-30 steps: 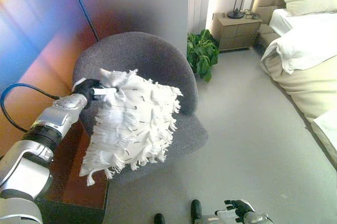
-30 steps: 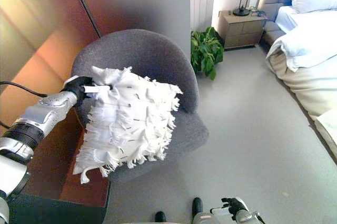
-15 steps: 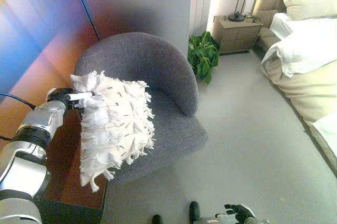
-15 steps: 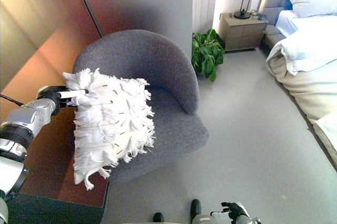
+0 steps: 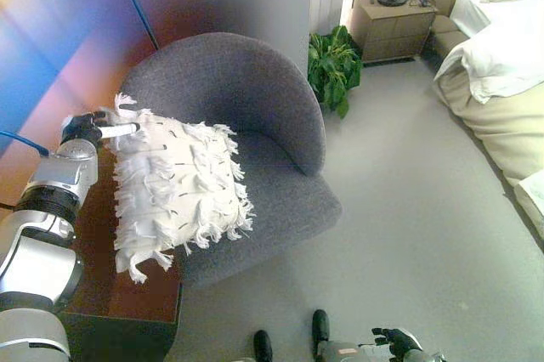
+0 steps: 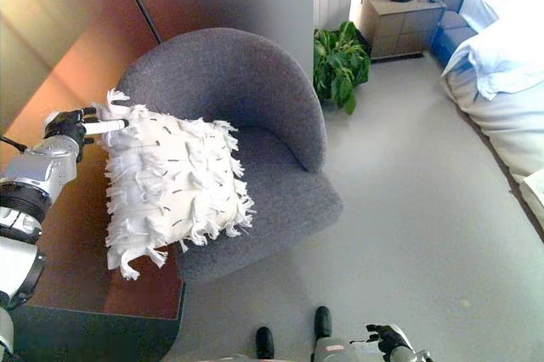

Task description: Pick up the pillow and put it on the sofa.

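Observation:
A white fringed pillow (image 5: pixel 178 188) lies tilted over the left edge of the grey round-backed armchair (image 5: pixel 234 82), its lower tassels hanging past the seat's front left. My left hand (image 5: pixel 89 128) is open at the pillow's top left corner, out beyond the chair's left arm. The bare part of the seat (image 6: pixel 280 196) shows to the pillow's right. My right hand (image 5: pixel 395 343) shows low at the bottom edge, away from the chair.
A dark brown side table (image 5: pixel 127 290) stands under the pillow's left side, against the wall panel. A green plant (image 5: pixel 333 69), a nightstand (image 5: pixel 395 26) with a lamp, and a bed (image 5: pixel 501 65) stand at the back right. Grey floor (image 5: pixel 425 209) lies between.
The pillow has swung left across the chair's front, then settled lower and flatter onto the seat's left edge, just let go by my left hand. The view has also shifted slightly.

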Controlling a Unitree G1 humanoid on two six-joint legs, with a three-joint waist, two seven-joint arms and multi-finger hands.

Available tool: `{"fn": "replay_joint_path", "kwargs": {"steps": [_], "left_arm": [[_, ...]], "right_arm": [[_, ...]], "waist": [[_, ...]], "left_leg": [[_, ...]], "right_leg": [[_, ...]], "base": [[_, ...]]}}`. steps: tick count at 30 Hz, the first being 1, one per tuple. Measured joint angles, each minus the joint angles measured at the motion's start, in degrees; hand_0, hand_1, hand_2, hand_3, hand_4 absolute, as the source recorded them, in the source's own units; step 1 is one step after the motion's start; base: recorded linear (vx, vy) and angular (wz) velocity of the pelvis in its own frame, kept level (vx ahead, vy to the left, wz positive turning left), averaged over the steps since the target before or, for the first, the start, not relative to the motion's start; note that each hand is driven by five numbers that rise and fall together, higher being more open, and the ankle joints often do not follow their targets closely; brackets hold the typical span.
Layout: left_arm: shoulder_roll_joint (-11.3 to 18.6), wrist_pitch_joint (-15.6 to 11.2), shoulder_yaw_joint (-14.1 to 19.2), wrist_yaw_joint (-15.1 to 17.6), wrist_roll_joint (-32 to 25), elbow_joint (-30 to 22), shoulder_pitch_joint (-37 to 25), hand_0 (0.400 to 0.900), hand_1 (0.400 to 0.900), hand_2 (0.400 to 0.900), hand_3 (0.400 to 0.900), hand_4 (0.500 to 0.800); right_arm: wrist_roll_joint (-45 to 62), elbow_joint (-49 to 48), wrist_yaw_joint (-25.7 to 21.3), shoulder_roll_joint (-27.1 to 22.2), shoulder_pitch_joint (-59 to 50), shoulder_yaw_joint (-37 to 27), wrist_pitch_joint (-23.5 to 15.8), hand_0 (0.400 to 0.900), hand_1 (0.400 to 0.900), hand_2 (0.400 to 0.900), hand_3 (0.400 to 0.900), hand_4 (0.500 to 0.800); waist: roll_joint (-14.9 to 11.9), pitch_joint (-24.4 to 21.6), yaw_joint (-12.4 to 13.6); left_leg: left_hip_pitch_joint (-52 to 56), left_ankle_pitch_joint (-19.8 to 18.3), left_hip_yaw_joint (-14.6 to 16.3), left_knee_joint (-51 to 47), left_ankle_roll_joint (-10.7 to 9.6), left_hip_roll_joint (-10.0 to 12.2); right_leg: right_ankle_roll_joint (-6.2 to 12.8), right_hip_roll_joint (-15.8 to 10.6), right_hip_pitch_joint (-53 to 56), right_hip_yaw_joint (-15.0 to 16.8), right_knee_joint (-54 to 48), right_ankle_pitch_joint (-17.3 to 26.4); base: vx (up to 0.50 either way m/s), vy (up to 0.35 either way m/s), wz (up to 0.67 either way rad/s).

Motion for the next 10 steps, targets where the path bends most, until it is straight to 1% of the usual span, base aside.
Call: {"fn": "replay_joint_path", "kwargs": {"steps": [4,7,10], "left_arm": [[0.0,-0.6,0.0,-0.1,0.0,0.0,-1.9,0.9,0.9,0.9,0.9,0.8],[0.0,-0.8,0.0,-1.3,0.0,-0.2,-2.1,0.9,0.9,0.9,0.9,0.8],[0.0,-0.8,0.3,-1.9,-0.1,-0.2,-2.1,0.9,0.9,0.9,0.9,0.8]], "right_arm": [[-0.1,-0.2,0.0,0.0,0.0,0.0,0.0,0.9,0.9,0.9,0.9,0.8],[-0.3,-0.2,0.0,0.0,0.0,0.0,0.1,0.9,0.9,0.9,0.9,0.8],[-0.4,-0.2,0.0,0.0,0.1,0.0,0.1,0.9,0.9,0.9,0.9,0.8]], "waist": [[0.0,0.4,-0.3],[0.0,0.5,-0.2],[0.0,0.5,0.0]], "left_leg": [[0.6,-0.1,0.0,0.0,0.0,0.0],[1.2,-0.2,0.0,0.0,-0.1,0.0],[1.4,-0.2,0.0,0.0,-0.1,0.0]], "right_leg": [[0.0,0.0,0.6,0.0,0.0,0.0],[0.01,0.0,1.1,0.0,0.0,-0.1],[0.01,0.0,1.4,0.0,0.0,-0.1]], "base": [[0.05,-0.006,0.01],[0.03,-0.007,0.0],[0.0,0.0,0.0]]}}
